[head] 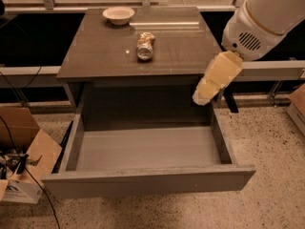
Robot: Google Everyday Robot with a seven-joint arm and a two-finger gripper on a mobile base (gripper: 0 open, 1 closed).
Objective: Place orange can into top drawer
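The orange can (pixel 145 45) lies on its side on the dark cabinet top (pixel 100 56), silver end facing me, a little in front of the top's middle. The top drawer (pixel 147 182) is pulled wide open below it, and its grey floor is bare. My gripper (pixel 209 90) hangs at the cabinet's front right corner, above the drawer's right wall. It is to the right of the can, higher than it and well apart from it. It holds nothing that I can see.
A shallow cream bowl (pixel 118 15) stands at the back left of the cabinet top. Cardboard boxes (pixel 26 168) and cables lie on the floor to the left of the drawer. A metal rail (pixel 271 68) runs behind the cabinet. Speckled floor lies to the right.
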